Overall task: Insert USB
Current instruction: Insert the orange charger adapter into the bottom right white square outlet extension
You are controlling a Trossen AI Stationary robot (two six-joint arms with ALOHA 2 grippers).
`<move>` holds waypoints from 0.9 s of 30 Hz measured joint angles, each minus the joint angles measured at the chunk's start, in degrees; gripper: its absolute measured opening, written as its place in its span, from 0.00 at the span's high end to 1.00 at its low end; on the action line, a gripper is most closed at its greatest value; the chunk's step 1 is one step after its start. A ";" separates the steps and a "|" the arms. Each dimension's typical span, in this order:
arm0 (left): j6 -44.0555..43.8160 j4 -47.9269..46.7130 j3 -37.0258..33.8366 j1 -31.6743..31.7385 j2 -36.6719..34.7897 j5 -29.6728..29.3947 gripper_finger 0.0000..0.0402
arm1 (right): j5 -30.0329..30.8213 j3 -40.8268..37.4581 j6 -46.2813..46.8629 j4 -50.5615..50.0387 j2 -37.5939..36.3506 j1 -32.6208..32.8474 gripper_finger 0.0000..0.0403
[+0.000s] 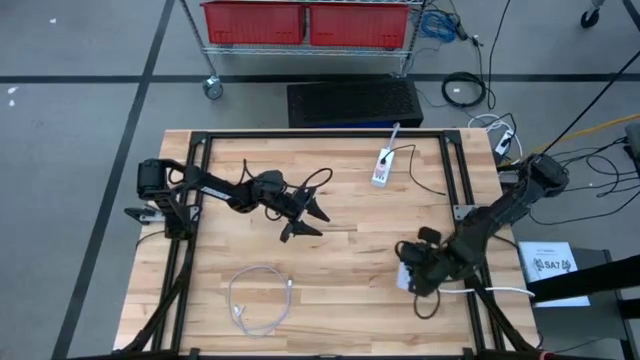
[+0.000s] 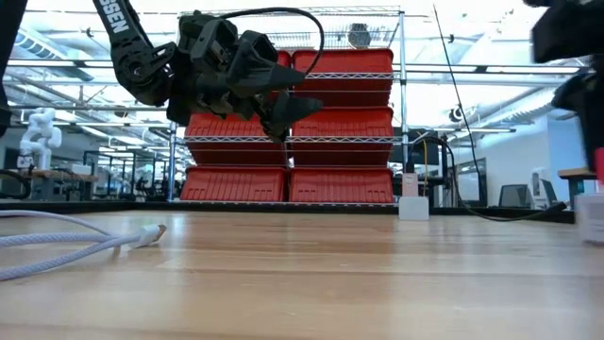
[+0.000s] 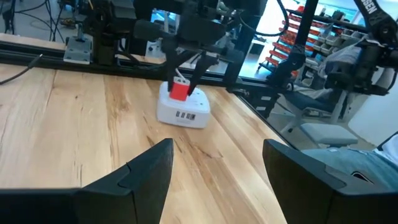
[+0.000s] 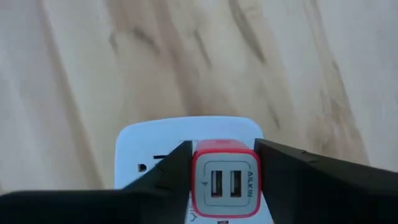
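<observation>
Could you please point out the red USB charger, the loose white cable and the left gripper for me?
red USB charger (image 4: 224, 182): right wrist view, on its twin-port face.
white cable (image 1: 262, 298): high view, on the coiled loop.
left gripper (image 1: 312, 219): high view, midway between its open fingertips.

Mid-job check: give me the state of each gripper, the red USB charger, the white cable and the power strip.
Left gripper: open, empty, raised over mid-table.
Right gripper: shut on red USB charger.
Red USB charger: plugged into white adapter block, ports empty.
White cable: loose loop on table, unplugged.
Power strip: lying flat, untouched.
</observation>
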 joint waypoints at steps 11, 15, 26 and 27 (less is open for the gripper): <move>-0.01 -0.12 -0.02 0.00 0.00 -0.17 0.37 | -1.45 2.59 -4.59 0.79 0.15 -6.68 0.26; -0.01 -0.04 -0.02 0.00 0.00 -0.17 0.37 | -1.09 7.08 -7.84 -2.58 0.09 -8.23 0.29; 0.35 -0.09 -0.02 0.04 0.00 -0.15 0.37 | -7.04 20.00 -3.04 -26.15 -0.09 -5.85 0.53; 0.43 -0.09 -0.02 0.04 0.00 -0.17 0.37 | -8.35 19.68 -1.49 -26.52 -0.09 -4.43 0.59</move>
